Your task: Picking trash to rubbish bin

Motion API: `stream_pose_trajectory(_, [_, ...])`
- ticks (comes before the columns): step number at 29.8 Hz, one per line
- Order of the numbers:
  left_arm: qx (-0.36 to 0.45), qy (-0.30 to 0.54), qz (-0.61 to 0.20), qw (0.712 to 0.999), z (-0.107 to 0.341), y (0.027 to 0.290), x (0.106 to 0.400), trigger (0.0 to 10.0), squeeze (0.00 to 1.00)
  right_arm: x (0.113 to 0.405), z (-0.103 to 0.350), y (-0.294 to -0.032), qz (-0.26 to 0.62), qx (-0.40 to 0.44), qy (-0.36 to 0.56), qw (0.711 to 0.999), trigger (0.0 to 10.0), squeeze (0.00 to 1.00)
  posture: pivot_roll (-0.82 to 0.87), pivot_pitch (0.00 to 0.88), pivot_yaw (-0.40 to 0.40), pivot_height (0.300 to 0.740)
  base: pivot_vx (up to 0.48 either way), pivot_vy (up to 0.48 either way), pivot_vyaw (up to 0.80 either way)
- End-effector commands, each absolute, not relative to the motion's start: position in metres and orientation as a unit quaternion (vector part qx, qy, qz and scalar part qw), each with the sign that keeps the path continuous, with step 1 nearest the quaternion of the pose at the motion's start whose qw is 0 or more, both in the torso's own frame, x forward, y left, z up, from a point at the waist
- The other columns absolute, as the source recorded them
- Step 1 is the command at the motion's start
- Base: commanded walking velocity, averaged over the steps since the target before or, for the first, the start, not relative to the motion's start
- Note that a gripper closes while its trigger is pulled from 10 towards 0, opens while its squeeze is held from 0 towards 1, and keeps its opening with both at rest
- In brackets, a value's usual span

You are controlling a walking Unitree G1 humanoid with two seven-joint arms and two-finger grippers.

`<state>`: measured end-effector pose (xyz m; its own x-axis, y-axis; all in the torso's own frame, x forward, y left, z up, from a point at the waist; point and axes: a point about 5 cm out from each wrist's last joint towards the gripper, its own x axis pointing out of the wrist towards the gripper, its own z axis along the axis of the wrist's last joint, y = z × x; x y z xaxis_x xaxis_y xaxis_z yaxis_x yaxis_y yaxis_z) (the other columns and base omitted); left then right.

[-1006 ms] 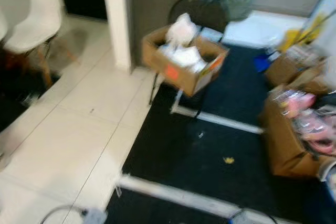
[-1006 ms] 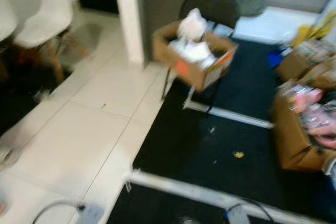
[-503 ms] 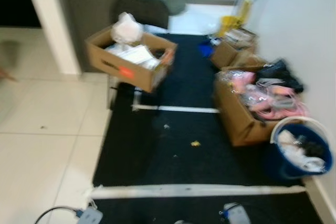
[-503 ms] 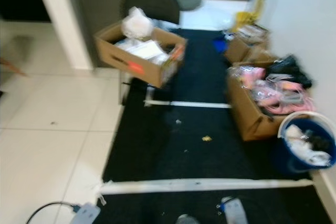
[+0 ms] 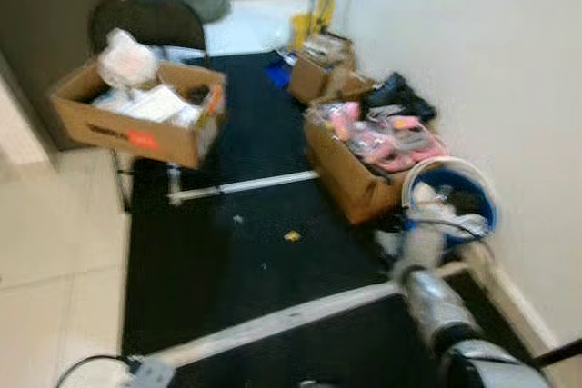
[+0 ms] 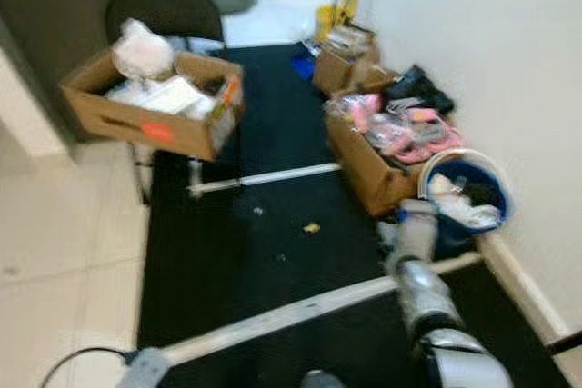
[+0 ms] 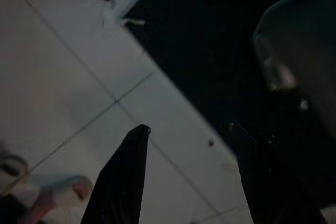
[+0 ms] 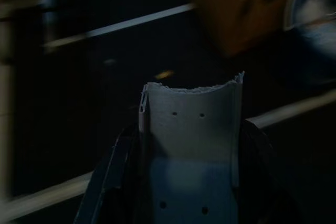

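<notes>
A blue rubbish bin [image 6: 469, 199] with a white rim stands against the right wall, with pale trash inside. My right arm reaches toward it, and my right gripper [image 6: 416, 227] sits just short of its near rim. In the right wrist view my right gripper [image 8: 186, 148] is shut on a grey plastic piece [image 8: 191, 129] with small holes and a broken top edge. A small yellow scrap [image 5: 292, 236] lies on the black mat [image 5: 227, 243]. My left gripper [image 7: 189, 129] hangs open over pale floor tiles beside the mat's edge, with nothing between its fingers.
A cardboard box [image 5: 136, 115] of white trash rests on a black chair at the left. A box of pink items [image 5: 368, 156] stands just beyond the bin, more boxes [image 5: 318, 65] farther back. White strips [image 5: 241, 186] cross the mat. A cable and camera mount sit on my left wrist.
The camera has swung to the right, bringing the wall and bin closer to centre. My right arm has come up into view toward the bin, holding the grey piece.
</notes>
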<state>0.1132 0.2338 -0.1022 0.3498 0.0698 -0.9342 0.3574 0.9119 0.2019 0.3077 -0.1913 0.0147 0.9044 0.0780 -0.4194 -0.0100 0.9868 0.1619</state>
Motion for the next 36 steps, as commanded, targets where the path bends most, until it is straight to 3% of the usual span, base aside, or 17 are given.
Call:
stream_pose_trajectory(1, [0.188, 0.566, -0.089, 0.798, -0.103, 0.233, 0.112, 10.0, 0.00, 0.315, 0.023, -0.180, 0.058, 0.097, 0.197, 0.974, 10.0, 0.00, 0.02, 0.064, 0.021, 0.740, 0.000, 0.000, 0.00])
stream_pose_trajectory(2, [0.183, 0.567, -0.083, 0.799, -0.103, 0.234, 0.111, 10.0, 0.00, 0.326, 0.039, -0.147, 0.157, 0.106, 0.161, 0.969, 10.0, 0.00, 0.03, 0.061, 0.018, 0.740, 0.000, 0.000, 0.00])
stream_pose_trajectory(7, [0.177, 0.569, -0.072, 0.800, -0.103, 0.234, 0.110, 10.0, 0.00, 0.326, 0.050, -0.104, 0.277, 0.097, 0.132, 0.947, 10.0, 0.00, 0.04, 0.062, 0.015, 0.740, 0.279, 0.000, 0.00])
stream_pose_trajectory(13, [0.175, 0.571, -0.069, 0.799, -0.104, 0.233, 0.109, 10.0, 0.00, 0.325, 0.052, -0.096, 0.295, 0.105, 0.125, 0.941, 10.0, 0.00, 0.05, 0.060, 0.011, 0.740, 0.451, 0.000, 0.00])
stream_pose_trajectory(36, [0.170, 0.573, -0.070, 0.799, -0.103, 0.234, 0.110, 10.0, 0.00, 0.325, 0.051, -0.102, 0.287, 0.119, 0.129, 0.942, 10.0, 0.00, 0.05, 0.065, 0.019, 0.740, 0.480, 0.000, 0.00])
